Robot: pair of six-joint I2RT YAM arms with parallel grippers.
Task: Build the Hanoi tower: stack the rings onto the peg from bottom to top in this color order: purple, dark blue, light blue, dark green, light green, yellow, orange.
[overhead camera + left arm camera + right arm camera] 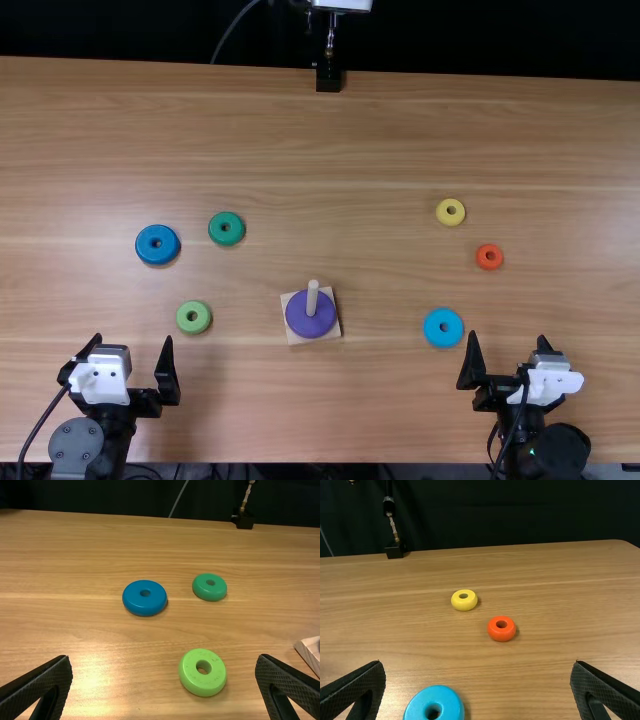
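My left gripper (135, 358) is open near the table's front edge, its fingers wide apart in the left wrist view (164, 672). Likewise open is my right gripper (508, 352), also at the front (477, 672). The purple ring (299, 317) lies around the peg (312, 297) on its square wooden base (299, 339). Left of it lie the dark blue ring (145, 247), dark green ring (226, 239) and light green ring (184, 318). On the right are the light blue ring (432, 328), yellow ring (442, 212) and orange ring (481, 257).
The wooden table (380, 130) spans the view. At its far edge stands a black mount (328, 78) with a thin metal stem. The rings lie apart from one another, between the two arms and the far part of the table.
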